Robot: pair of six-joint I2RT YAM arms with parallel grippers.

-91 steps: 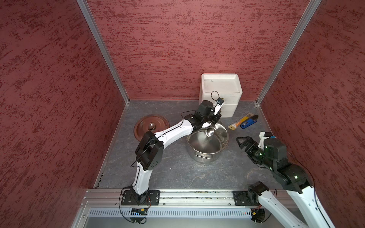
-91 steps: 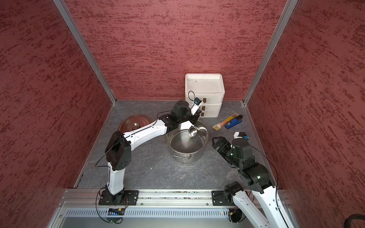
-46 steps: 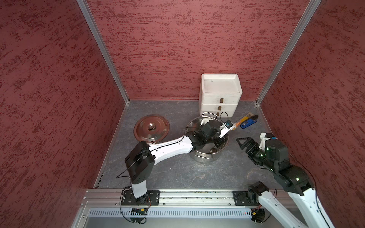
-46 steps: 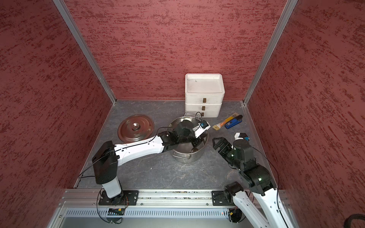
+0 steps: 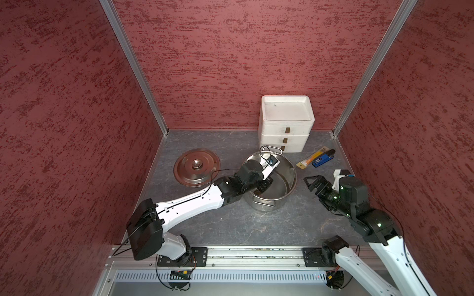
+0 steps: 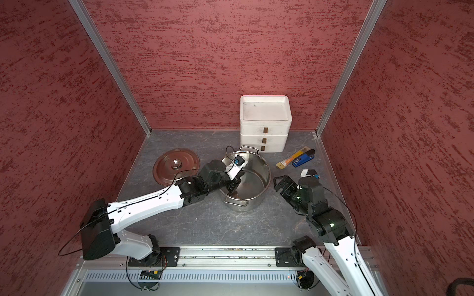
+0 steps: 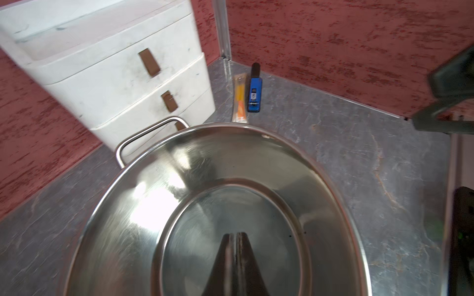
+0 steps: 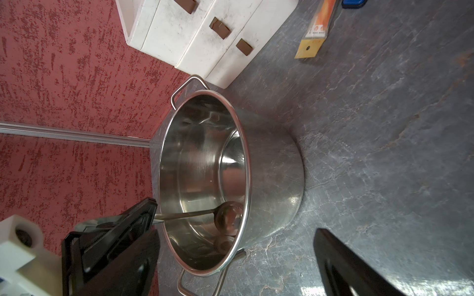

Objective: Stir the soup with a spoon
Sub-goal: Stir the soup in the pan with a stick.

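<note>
Polished steel stockpot [image 5: 290, 176] on a grey marbled worktop [image 5: 256, 225], spoon [image 8: 191, 214] dipped inside.
Rough red-flecked walls [image 5: 230, 64] enclose the worktop; a white three-drawer unit [image 5: 284, 128] stands at the back, just behind the round pot, and a flat knobbed lid [image 5: 197, 166] lies apart from it. The left end effector [image 7: 235, 237], clenched on the thin silver spoon's handle, holds its small bowl low inside the pot. The right end effector [image 5: 314, 184] gapes beside the pot, grasping nothing.
</note>
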